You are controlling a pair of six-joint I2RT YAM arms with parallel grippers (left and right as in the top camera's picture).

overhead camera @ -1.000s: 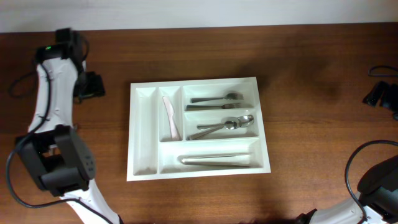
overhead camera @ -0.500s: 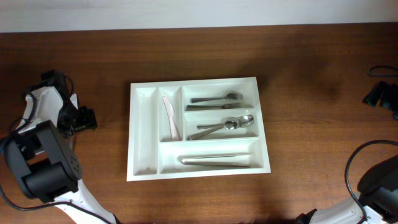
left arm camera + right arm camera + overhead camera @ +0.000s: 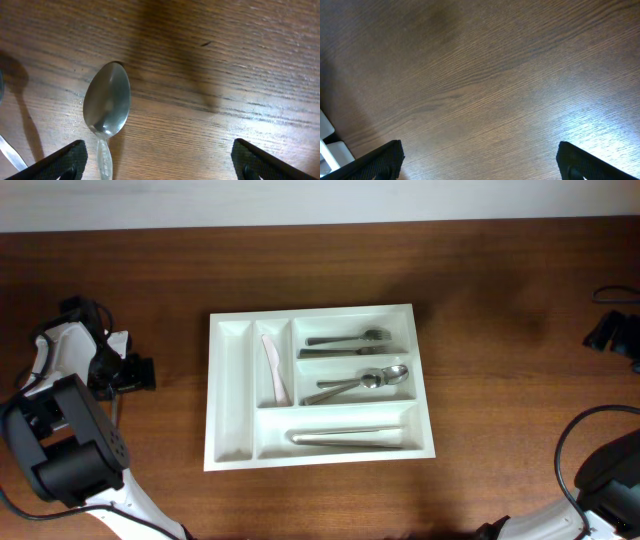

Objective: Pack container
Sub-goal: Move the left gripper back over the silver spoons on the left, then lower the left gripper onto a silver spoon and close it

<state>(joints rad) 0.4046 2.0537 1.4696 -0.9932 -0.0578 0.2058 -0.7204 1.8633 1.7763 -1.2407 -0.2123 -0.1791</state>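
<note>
The white container [image 3: 232, 395] lies mid-table in the overhead view. It holds a pale knife [image 3: 275, 370] in a narrow slot, forks [image 3: 345, 340], spoons [image 3: 360, 382] and long utensils [image 3: 350, 437] in the wide slots. My left gripper [image 3: 138, 372] is left of the tray, open and empty. In the left wrist view it [image 3: 160, 162] hangs over bare wood, with a loose metal spoon [image 3: 106, 107] lying just inside its left finger. My right gripper [image 3: 606, 332] is at the far right edge. In the right wrist view it [image 3: 480, 160] is open over bare table.
A second thin metal utensil [image 3: 9, 150] shows at the left edge of the left wrist view. A white object [image 3: 329, 145] sits at the lower left of the right wrist view. Black cables [image 3: 615, 295] lie at the table's right edge.
My left arm has swung from the back left corner toward the front and now sits left of the tray. The tray, its contents and the right arm have not moved.
</note>
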